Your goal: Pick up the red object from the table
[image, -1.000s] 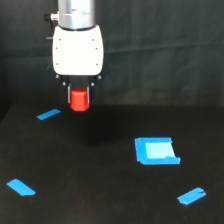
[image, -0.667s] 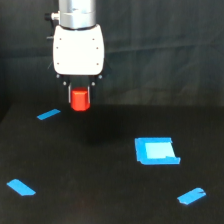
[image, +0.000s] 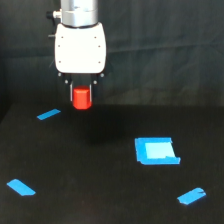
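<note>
The gripper (image: 82, 92) hangs under the arm's white housing left of centre in the scene, and the red object (image: 82, 98) sits between its dark fingers, its top tucked up into them and its lower half showing below. The fingers stand narrow, closed against the block's sides as far as the blur allows; their tips are hard to separate from the black curtain behind. The block appears to be off the table (image: 100, 200): its bottom edge shows against the dark band where curtain meets surface, and a faint darker patch lies on the table below and a little to the right, which reads as a shadow. From this single view I cannot be sure how high it is held. Judged from that, the grasp is made and the lift is at least begun, so the task looks mostly done; what may be left is only to raise it clear and hold it steady. The blue pieces lie apart from all this: a strip (image: 48, 114) just left of the block on the far side, a square patch (image: 156, 150) to the right, another strip (image: 21, 187) at the near left and one (image: 191, 196) at the near right.
</note>
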Motion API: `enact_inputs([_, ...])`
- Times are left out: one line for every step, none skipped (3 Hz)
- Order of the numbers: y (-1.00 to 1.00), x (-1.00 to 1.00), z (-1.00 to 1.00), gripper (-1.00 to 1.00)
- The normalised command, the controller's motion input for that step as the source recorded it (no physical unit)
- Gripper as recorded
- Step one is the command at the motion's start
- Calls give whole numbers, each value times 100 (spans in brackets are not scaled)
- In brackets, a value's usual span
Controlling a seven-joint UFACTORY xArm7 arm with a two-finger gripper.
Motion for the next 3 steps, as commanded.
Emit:
enact_inputs([-4, -1, 4, -96])
enact_inputs([2, 7, 8, -99])
enact_inputs([4, -4, 6, -98])
